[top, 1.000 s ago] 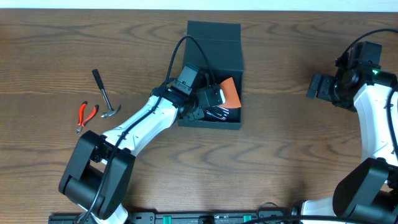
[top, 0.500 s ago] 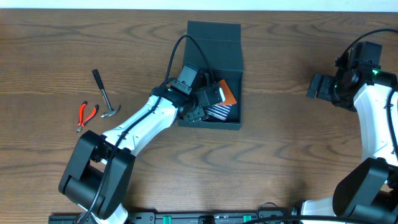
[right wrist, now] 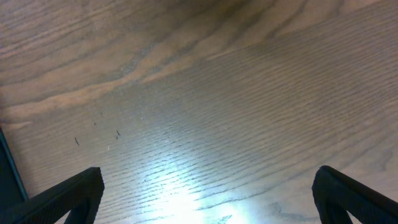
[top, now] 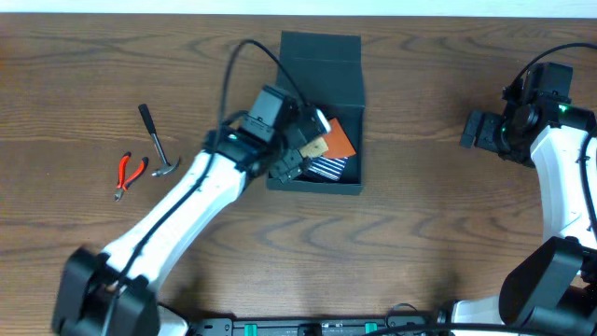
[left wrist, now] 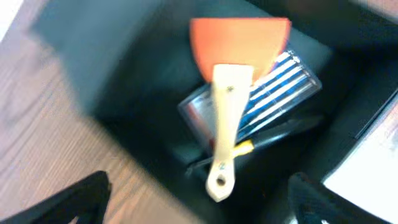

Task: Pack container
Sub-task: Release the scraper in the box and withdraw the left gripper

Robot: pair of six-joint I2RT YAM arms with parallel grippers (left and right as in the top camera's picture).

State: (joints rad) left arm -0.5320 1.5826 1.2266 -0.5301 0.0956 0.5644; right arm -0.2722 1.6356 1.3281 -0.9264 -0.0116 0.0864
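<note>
Your left gripper (top: 300,142) hovers over the container (top: 322,58), which sits at the upper centre of the table (top: 420,243) with its lid open. Its fingers (left wrist: 81,196) stand wide apart and hold nothing. The orange scraper (left wrist: 239,37) lies on a blue-striped packet (left wrist: 289,78) inside the container. Your right gripper (top: 472,129), near the right edge, is spread wide over the table and holds nothing. A hammer (top: 157,140) and pliers (top: 129,174) lie at the left.

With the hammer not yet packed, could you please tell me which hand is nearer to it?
Left. The left hand hovers over the container, near the hammer; the right hand is farther off, beyond the container.
</note>
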